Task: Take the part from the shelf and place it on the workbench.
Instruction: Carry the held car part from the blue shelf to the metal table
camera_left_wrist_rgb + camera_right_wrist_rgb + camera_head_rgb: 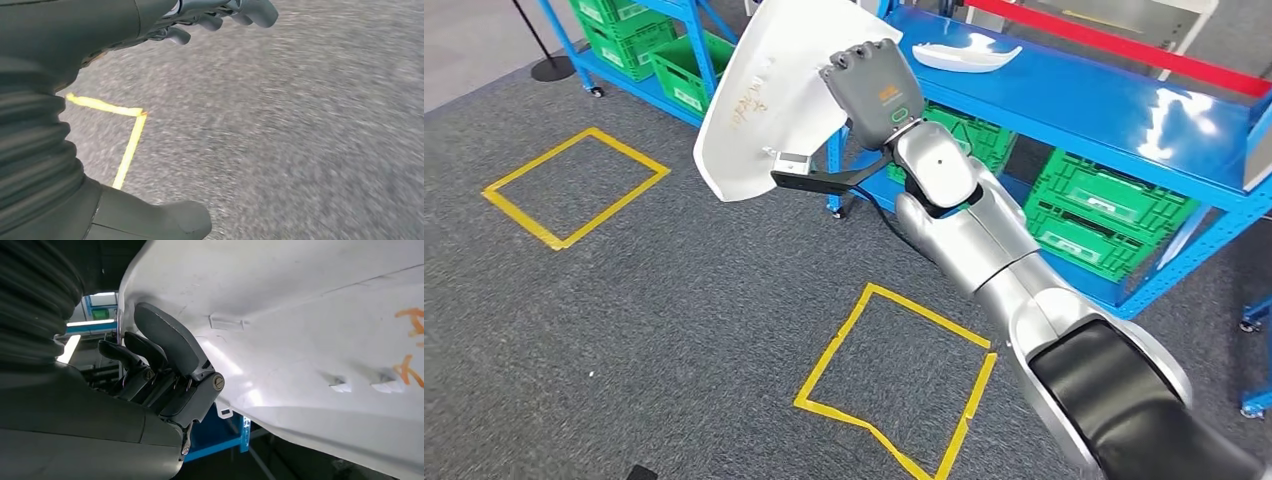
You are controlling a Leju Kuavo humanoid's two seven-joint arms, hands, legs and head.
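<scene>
Right hand [871, 88] has the white part [769, 100] by one edge, clear of the shelf [1084, 105].
We see fingers [150, 347] and thumb clamped over the part's rim in the wrist view; the panel hangs at 9 o'clock from the hand, over the carpet [624, 330], off the blue shelf at 3 o'clock. Risk, as we judge it: big panel, edge-only grip, so it could pivot or slip on a turn, or clip the shelf post beside it. A second white part [969, 55] lies on the shelf top. Left hand [165, 25] hangs over the floor near yellow tape [127, 150], fingers loosely curled, holding nothing. Orange handwriting on the part, not legible to us; small orange mark on the hand's back, also unreadable.
</scene>
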